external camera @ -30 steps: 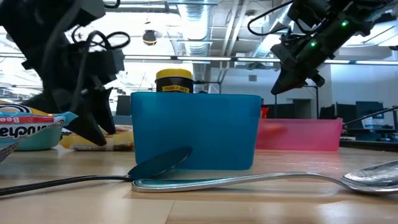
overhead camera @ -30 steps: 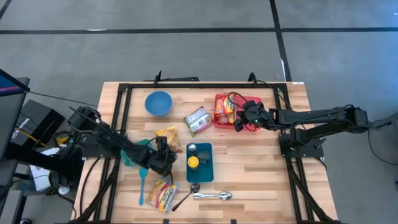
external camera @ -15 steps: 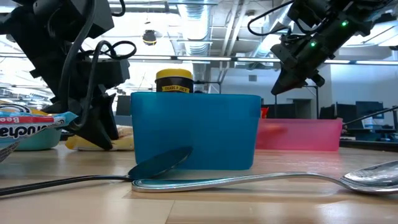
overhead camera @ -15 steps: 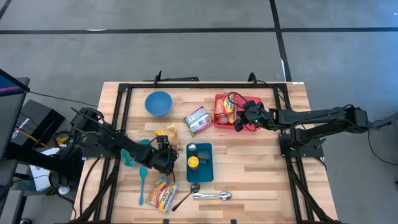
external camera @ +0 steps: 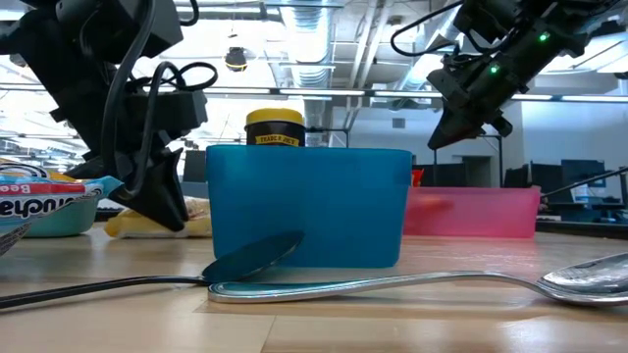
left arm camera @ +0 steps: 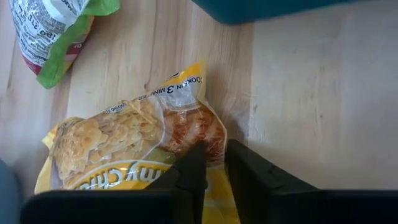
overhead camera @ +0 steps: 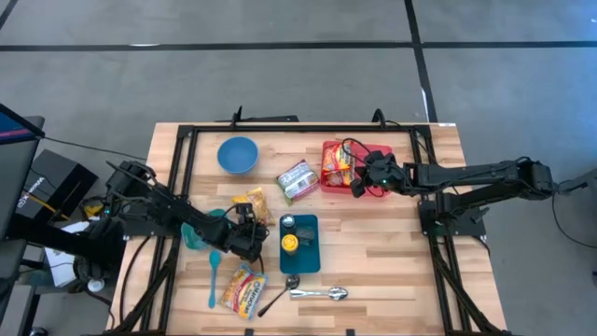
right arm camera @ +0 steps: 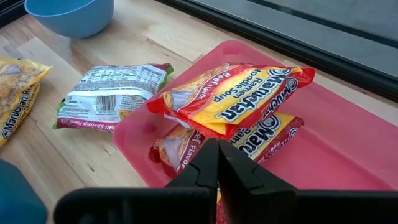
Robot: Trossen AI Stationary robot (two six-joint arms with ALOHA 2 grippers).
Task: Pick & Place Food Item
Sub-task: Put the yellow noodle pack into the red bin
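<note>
A yellow noodle packet [overhead camera: 250, 200] [left arm camera: 124, 149] lies flat on the wooden table, left of the teal bin [overhead camera: 300, 245]. My left gripper [overhead camera: 248, 222] [left arm camera: 214, 163] is down at the packet's near end, with its fingers closed on it. My right gripper [overhead camera: 357, 187] [right arm camera: 217, 149] is shut and holds nothing. It hangs over the near side of the red tray [overhead camera: 382, 154] [right arm camera: 348, 143], in which two red-and-yellow ramen packets [right arm camera: 236, 99] lie stacked. My left gripper pinches the packet's near end [left arm camera: 208, 146] between its two fingers, by the clear part of the wrapper. The fingers slant down from the table's near left side. The packet lies flat on the table.
A green-and-white packet [overhead camera: 297, 179] lies between the yellow packet and the tray, and a blue bowl [overhead camera: 237, 154] stands at the far left. The teal bin holds a yellow-lidded jar [overhead camera: 290, 244]. Near the front edge lie another ramen packet [overhead camera: 242, 289], a teal spatula [overhead camera: 215, 275] and two spoons [overhead camera: 317, 293].
My left gripper's fingers have closed together on the near end of the yellow packet, staying low at the table. The packet has not moved.
</note>
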